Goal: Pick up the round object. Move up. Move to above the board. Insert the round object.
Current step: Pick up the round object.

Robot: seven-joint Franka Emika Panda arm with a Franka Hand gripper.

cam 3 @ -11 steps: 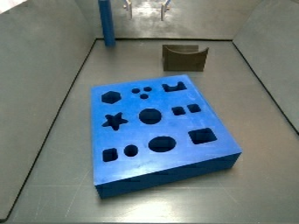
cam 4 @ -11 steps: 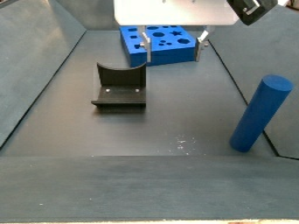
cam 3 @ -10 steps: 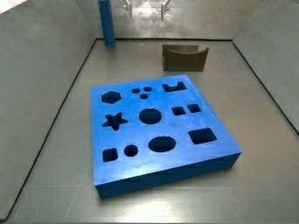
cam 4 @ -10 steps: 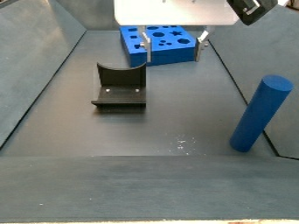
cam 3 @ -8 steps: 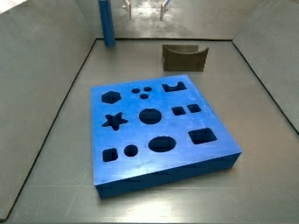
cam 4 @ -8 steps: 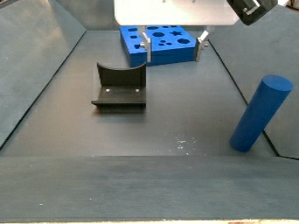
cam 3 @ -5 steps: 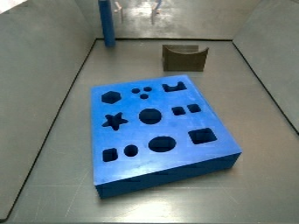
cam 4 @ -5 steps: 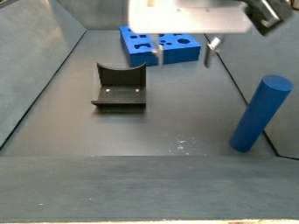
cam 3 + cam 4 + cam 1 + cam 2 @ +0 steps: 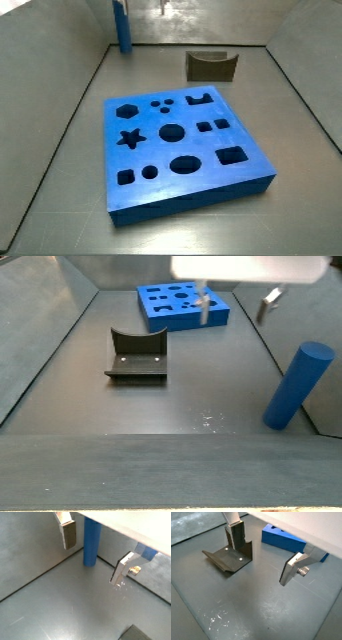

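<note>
Two silver fingers with dark pads stand well apart in both wrist views, and the gripper (image 9: 93, 554) holds nothing between them. In a wrist view the round object (image 9: 91, 543) stands upright on the floor near a corner of the walls, seen between the open fingers but beyond them, untouched. In a side view the same blue peg (image 9: 297, 384) stands upright on the floor, clear of the gripper (image 9: 233, 311), which hangs above the floor between the peg and the board (image 9: 181, 304). In a side view the peg (image 9: 122, 27) stands by the far wall, well apart from the board (image 9: 181, 150), which lies flat with its dark cut-outs facing up and unfilled. The dark olive-brown notched block (image 9: 210, 66) sits on the floor apart from both peg and board. In a wrist view one finger (image 9: 235, 534) stands before that block (image 9: 230, 556).
</note>
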